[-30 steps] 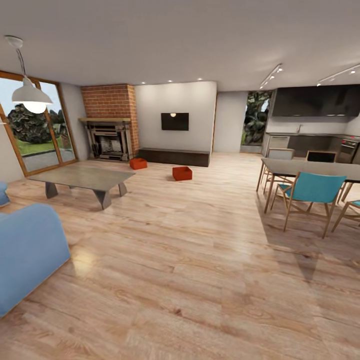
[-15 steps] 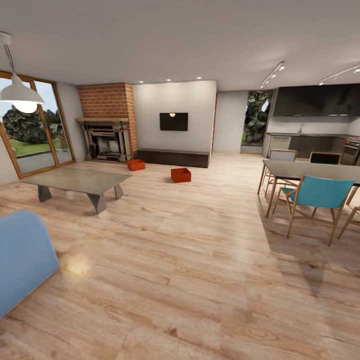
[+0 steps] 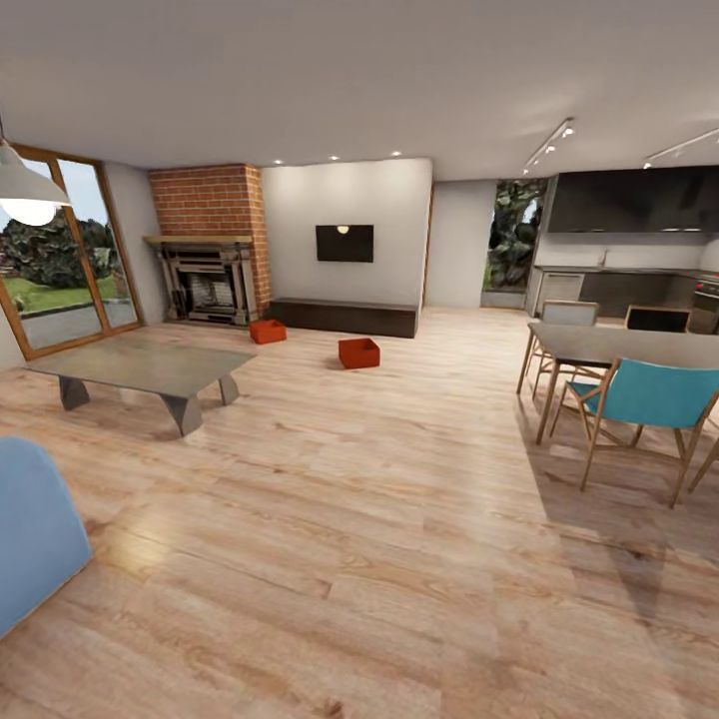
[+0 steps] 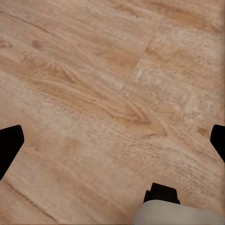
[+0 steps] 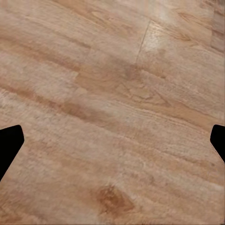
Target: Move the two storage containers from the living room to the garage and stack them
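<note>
I am in the living room, looking across its light wood plank floor. Two orange-red storage containers stand far ahead on the planks: one in the open in front of the long dark low cabinet, the other to its left, by the brick fireplace. My left gripper is open over bare planks, its black fingertips wide apart. My right gripper is open too, fingertips spread above the wood, holding nothing.
A low grey coffee table stands at the left, with a blue sofa corner nearer me. A dining table with teal chairs fills the right. A TV hangs on the far wall. A pendant lamp hangs at upper left.
The whole head view has shifted: sofa, coffee table and lamp slide left, and the chairs drift right, as the camera moves forward. Both containers stay in place.
</note>
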### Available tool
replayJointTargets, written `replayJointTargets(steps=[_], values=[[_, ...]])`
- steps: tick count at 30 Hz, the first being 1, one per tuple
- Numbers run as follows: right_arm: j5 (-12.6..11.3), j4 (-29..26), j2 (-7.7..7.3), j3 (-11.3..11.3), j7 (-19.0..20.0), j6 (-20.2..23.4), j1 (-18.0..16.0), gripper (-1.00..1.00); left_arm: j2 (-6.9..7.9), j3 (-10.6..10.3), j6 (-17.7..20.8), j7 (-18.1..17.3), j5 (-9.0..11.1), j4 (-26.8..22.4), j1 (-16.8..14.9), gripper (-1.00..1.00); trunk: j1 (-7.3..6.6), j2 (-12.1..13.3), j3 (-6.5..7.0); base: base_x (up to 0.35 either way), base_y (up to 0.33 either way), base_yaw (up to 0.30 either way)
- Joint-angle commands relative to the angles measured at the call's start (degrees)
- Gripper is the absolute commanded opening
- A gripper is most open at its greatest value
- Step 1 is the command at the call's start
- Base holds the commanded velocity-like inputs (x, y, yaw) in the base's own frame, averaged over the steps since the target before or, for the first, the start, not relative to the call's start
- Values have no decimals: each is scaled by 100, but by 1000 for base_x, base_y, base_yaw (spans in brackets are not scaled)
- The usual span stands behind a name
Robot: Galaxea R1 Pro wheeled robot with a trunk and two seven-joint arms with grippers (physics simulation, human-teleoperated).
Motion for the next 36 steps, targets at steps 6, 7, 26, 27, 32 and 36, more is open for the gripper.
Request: replayJointTargets(steps=[6, 7, 26, 27, 32, 36], values=[[60, -14, -29, 9, 51, 38, -1, 100, -4, -1, -8, 3, 19, -9, 3, 100, 4, -2, -4, 324, -78, 0], [57, -15, -55, 7, 169, 43, -3, 100, -3, -1, -8, 3, 19, -9, 3, 100, 4, -2, -4, 324, -76, 0], [-723, -210, -580, -74, 1370, 68, -45, 100, -10, -1, -8, 3, 19, -9, 3, 100, 4, -2, -4, 324, -75, 0], [-754, -206, -578, -67, 1370, 69, -45, 100, -10, -1, -8, 3, 19, -9, 3, 100, 4, -2, -4, 325, -49, 0], [-830, -193, -565, -40, 1320, 70, -46, 100, 4, -7, -1, -3, 12, -9, 3, 100, 4, -2, -4, 324, -10, 0], [-860, -191, -559, -39, 1350, 70, -46, 100, -8, -9, 0, -5, 10, -9, 3, 100, 4, -2, -4, 324, -1, 0]])
